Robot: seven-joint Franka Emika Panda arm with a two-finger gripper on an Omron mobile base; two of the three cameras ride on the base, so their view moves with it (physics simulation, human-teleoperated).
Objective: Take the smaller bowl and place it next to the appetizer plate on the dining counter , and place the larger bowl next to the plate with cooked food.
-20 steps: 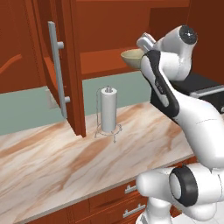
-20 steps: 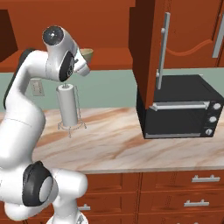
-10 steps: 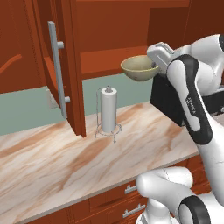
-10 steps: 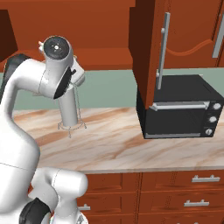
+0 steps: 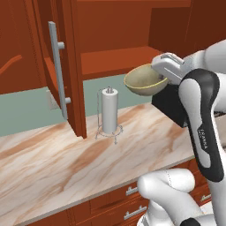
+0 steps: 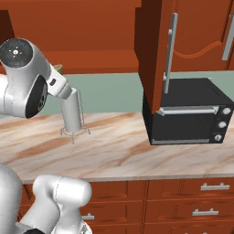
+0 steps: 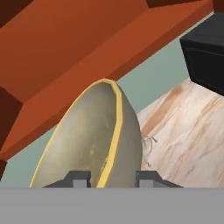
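Note:
The smaller bowl, plain olive-tan with a paler rim, hangs tilted in the air in front of the open wall cabinet, above the marble counter. My gripper is shut on its right rim. In the hand view the smaller bowl stands on edge close to the camera, its rim running between the two fingertips of my gripper. A sliver of the smaller bowl peeks out behind my arm in the right base view. The larger bowl, both plates and the dining counter are out of view.
A paper towel holder stands on the marble counter just below and left of the bowl. A black toaster oven sits to the right. The cabinet door with its silver handle hangs open at the left. Drawers run under the counter.
The bowl has come out from the cabinet shelf, moving down and toward the base, still in my gripper. My arm's upper links have swung round with it.

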